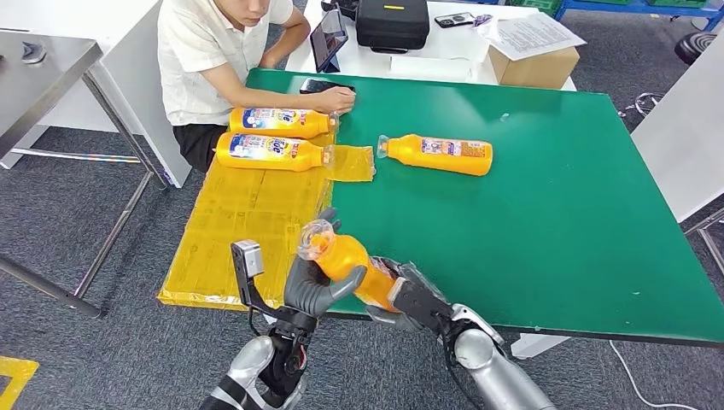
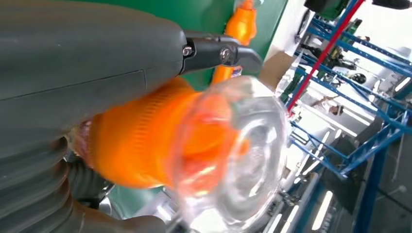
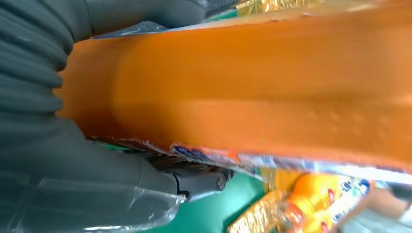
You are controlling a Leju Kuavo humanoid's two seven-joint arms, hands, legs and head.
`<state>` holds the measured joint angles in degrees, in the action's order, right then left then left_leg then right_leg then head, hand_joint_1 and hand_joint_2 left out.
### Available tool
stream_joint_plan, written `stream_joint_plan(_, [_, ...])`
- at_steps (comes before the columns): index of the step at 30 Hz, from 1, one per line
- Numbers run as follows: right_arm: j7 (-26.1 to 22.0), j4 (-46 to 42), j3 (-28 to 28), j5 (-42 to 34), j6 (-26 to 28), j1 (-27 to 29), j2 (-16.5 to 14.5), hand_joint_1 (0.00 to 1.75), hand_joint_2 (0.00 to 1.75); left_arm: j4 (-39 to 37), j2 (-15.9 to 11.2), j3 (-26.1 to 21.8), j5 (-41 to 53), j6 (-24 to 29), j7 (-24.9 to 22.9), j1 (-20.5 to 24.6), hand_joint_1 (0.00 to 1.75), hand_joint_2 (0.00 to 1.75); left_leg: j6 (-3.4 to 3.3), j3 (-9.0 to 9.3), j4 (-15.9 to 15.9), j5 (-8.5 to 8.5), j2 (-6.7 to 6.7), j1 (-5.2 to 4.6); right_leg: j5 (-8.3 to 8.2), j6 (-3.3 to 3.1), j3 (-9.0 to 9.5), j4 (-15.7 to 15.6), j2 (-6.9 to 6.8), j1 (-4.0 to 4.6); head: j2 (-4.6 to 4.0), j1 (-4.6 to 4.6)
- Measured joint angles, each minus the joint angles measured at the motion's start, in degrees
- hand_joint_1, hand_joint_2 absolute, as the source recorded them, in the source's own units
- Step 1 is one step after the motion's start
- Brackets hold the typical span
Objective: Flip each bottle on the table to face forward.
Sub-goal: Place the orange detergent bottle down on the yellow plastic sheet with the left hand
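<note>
We hold one orange detergent bottle (image 1: 350,265) above the near edge of the green worktop (image 1: 555,222), our left robot hand (image 1: 312,286) gripping near its clear cap, our right robot hand (image 1: 414,299) clasping its base. Three more bottles (image 1: 271,150) lie flat beyond.

held bottle (image 1: 352,266): label side hidden under my left hand (image 1: 312,286) and right hand (image 1: 408,297). clear cap (image 2: 238,155) blurred in my left wrist view. person (image 1: 224,53) cut off by the top edge.
</note>
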<state>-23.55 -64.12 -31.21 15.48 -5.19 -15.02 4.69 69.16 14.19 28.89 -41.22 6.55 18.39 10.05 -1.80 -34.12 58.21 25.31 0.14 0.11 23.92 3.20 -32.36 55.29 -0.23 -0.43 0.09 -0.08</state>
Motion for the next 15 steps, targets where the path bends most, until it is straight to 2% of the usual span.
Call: stream_joint_plan(15, [0.51, 2.85, -1.69, -0.05, 0.55, -1.13, -1.31, 1.75, 1.75, -4.11, 0.00, 2.66, 3.99, 1.87, -1.69, 3.14, 0.00, 1.75, -0.01, -0.07, 0.00, -0.01, -0.02, -0.01, 0.00, 0.00, -0.05, 0.00, -0.01, -0.01, 0.00, 0.01])
